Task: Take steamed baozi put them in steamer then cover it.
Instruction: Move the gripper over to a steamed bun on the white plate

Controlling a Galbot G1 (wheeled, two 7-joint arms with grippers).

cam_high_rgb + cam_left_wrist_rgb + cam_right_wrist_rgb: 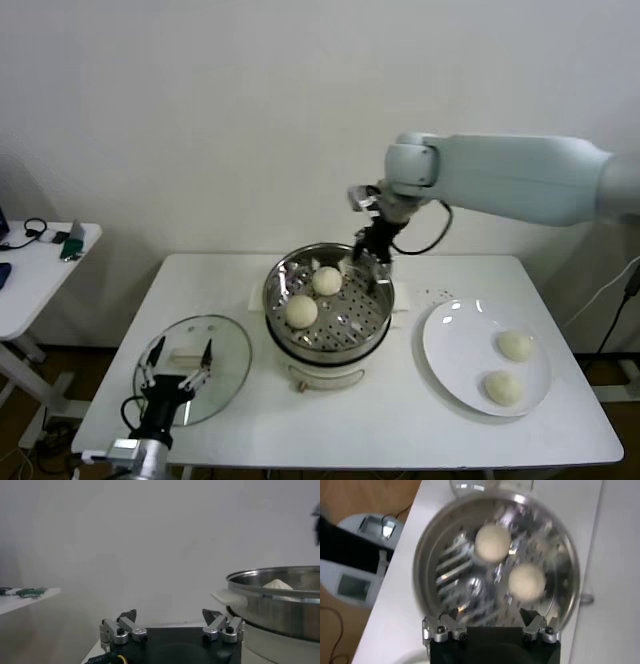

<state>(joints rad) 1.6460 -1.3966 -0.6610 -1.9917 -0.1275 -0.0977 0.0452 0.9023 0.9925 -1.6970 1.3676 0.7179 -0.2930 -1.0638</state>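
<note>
The right gripper (368, 262) hangs over the far right rim of the steamer (328, 345), its jaws spread wide with nothing between them; in the right wrist view the two fingertips (449, 617) stand apart above the perforated tray. Below it, two steamed baozi (327, 281) lie on that tray, one toward the far side and the other (301, 311) nearer and a little left, just beside each other but apart. In the right wrist view both buns (493, 542) sit free of the fingers.

The steamer stands in the middle of the white table (400, 420), uncovered. To its right lies a white plate (452, 345) with two more baozi (516, 345) on its right half, one nearer (503, 387) than the other, well apart from the steamer.

The left gripper (178, 365) waits at the near left of the table, jaws also released and empty, poised over the near part of the cover (225, 350). The cover lies flat on the table just left of the steamer, its white handle (185, 354) up. A small side table (40, 265) stands farther left.
</note>
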